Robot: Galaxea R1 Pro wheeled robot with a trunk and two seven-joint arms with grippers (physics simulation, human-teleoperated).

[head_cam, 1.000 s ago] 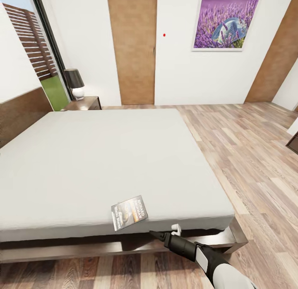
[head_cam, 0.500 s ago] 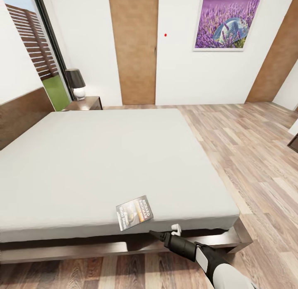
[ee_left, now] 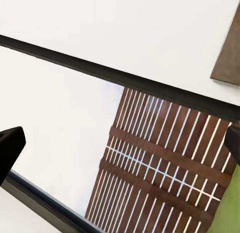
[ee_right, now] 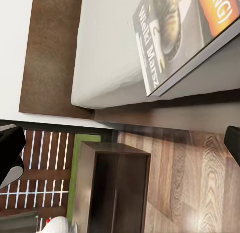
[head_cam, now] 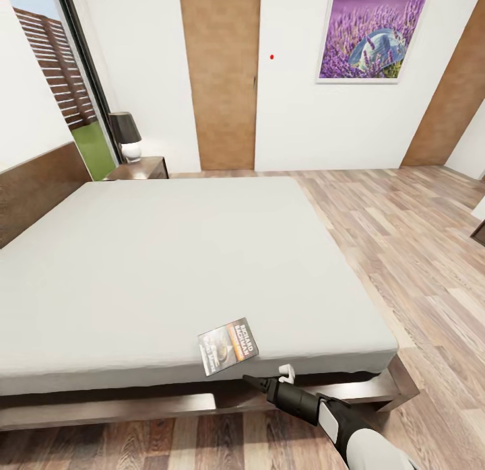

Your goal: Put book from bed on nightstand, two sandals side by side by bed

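Your right claw, fingers spread and empty, hangs just below the bed edge, with the book lying flat just up-left of it, long axis slanting across the corner.

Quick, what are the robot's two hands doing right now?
Left gripper: open, holding nothing.
Right gripper: open, holding nothing, near the book.

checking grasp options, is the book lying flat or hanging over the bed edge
Lying flat, cover up, on the bed. The book sits close to the near mattress edge, with one corner reaching that edge; overhang cannot be told.
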